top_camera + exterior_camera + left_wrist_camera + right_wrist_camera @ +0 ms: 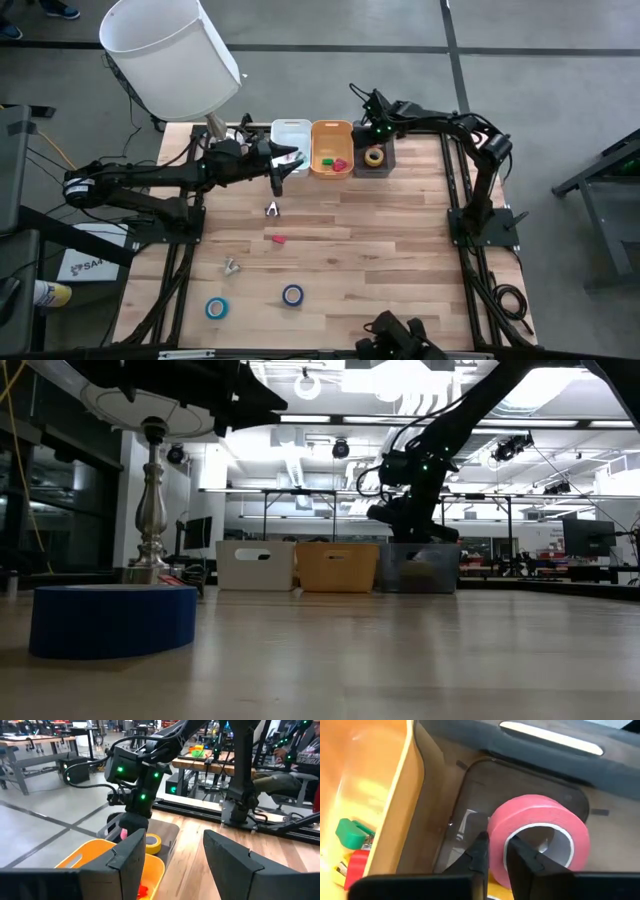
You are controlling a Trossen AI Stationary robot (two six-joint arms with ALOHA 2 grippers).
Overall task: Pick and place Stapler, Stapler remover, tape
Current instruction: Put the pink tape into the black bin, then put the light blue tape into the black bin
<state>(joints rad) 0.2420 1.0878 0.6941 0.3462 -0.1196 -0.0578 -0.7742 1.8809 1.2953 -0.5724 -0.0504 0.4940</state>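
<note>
My right gripper (377, 135) is shut on a pink tape roll (540, 827) over the dark bin (385, 160) at the table's far edge. A yellow tape roll (374, 156) lies in that bin. My left gripper (283, 165) is open and empty, high up by the white bin (290, 135) and the orange bin (331, 148). Two blue tape rolls (217, 307) (292, 294) lie near the front edge. A metal stapler remover (271, 209) and another metal piece (231, 266) lie on the table. My right gripper holds the pink roll by its wall (497, 845), on the side nearest the wrist. One finger (522, 857) is inside the ring and one (479, 852) outside. The fingers come from above, slanting down. The roll is tilted below them, over the bin's floor.
The orange bin holds red and green items (338, 163). A small red thing (277, 240) lies mid-table. A lamp with a white shade (175, 55) stands at the far left corner. Bare wood (400, 260) lies on the right half.
</note>
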